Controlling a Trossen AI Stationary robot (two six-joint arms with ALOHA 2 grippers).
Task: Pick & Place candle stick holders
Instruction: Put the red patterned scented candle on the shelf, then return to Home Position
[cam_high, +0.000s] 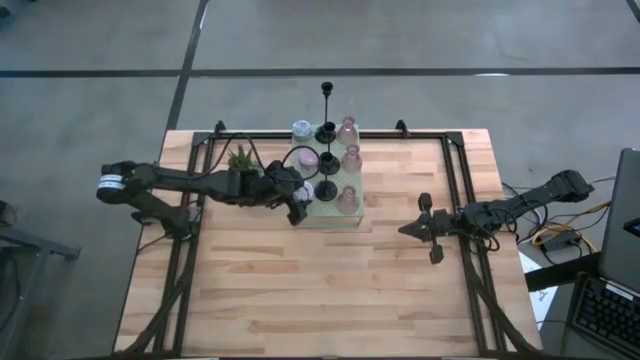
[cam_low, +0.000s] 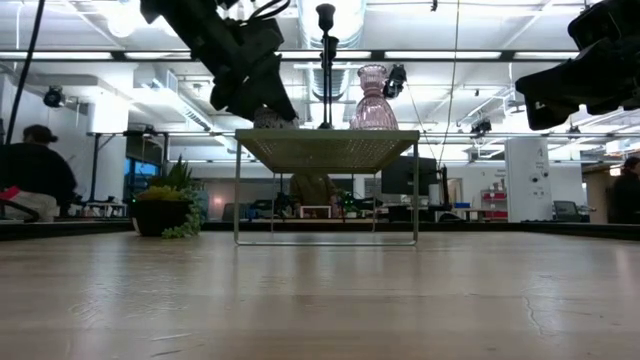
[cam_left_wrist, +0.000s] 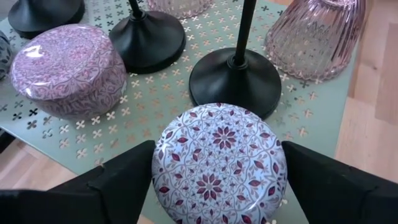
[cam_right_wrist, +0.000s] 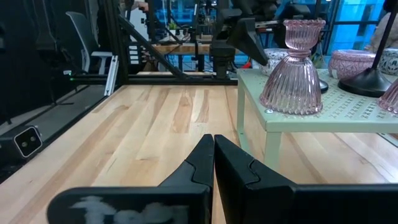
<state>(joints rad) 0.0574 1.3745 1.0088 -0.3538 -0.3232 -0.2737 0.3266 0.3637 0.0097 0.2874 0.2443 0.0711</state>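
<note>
The left gripper (cam_left_wrist: 217, 186) stands open around a blue patterned tin (cam_left_wrist: 219, 165) at the pale green board's (cam_high: 352, 218) near-left corner. Nine items appear placed there; the right gripper (cam_high: 432, 228), closed and empty, waits over the desk (cam_high: 300, 290).

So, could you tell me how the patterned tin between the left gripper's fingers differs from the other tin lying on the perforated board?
The blue tin has a pale blue lid with dark red flowers; the lavender tin is pinkish purple with a finer scroll pattern. The blue tin sits between the left gripper's open fingers at the board's edge; the lavender tin stands free, farther in beside a black holder. Both are stubby, round and upright.
</note>
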